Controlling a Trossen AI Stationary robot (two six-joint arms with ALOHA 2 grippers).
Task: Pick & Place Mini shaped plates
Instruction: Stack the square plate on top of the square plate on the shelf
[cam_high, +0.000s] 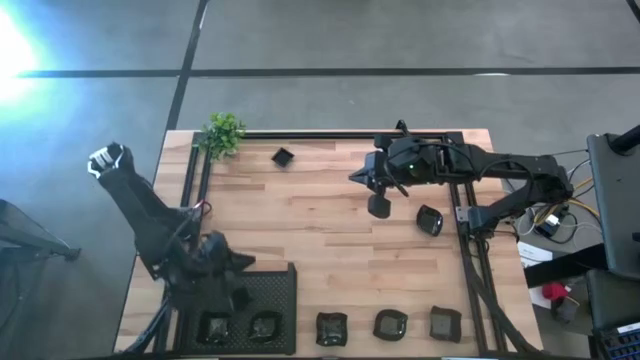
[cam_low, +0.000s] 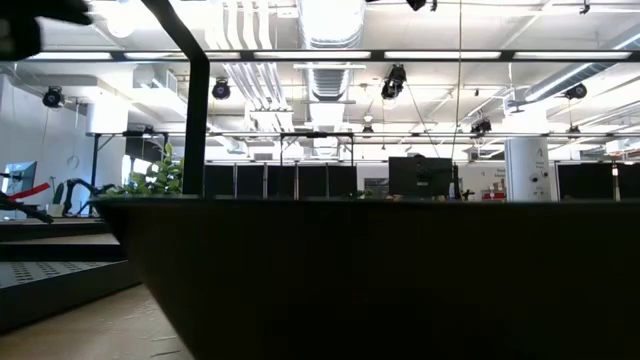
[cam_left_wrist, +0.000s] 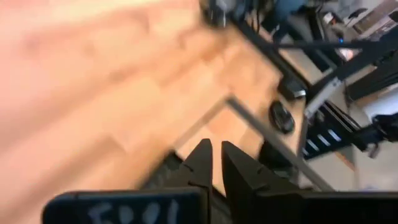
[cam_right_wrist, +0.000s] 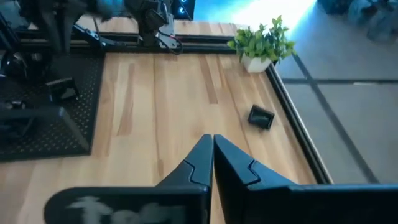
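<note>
Judging by their glossy dark look, the mini shaped plates are light, stiff and slippery, likely brittle at the edges if dropped; the raised rim is the place to pinch, one finger inside and one outside, since a flat hold would slide off.

Taking the mesh tray at the bench's near left corner as landmark: the left claw hangs over the tray's left part, its fingers nearly together with a thin gap and nothing between them. Two plates sit at the tray's near edge. Just right of the tray a row of three more runs along the bench's near edge. Well beyond the tray, by the small plant, lies a lone square plate. Far to the tray's right the right claw is fully closed and empty above bare wood, with another plate just beside it.

The high view alone shows every plate and both arms. The right wrist view shows the closed fingers plainly and the square plate tilted on the wood. The left wrist view is smeared, though two plates show near the far frame rail. The low view is blocked by the dark flared side of a plate right in front of it.
</note>
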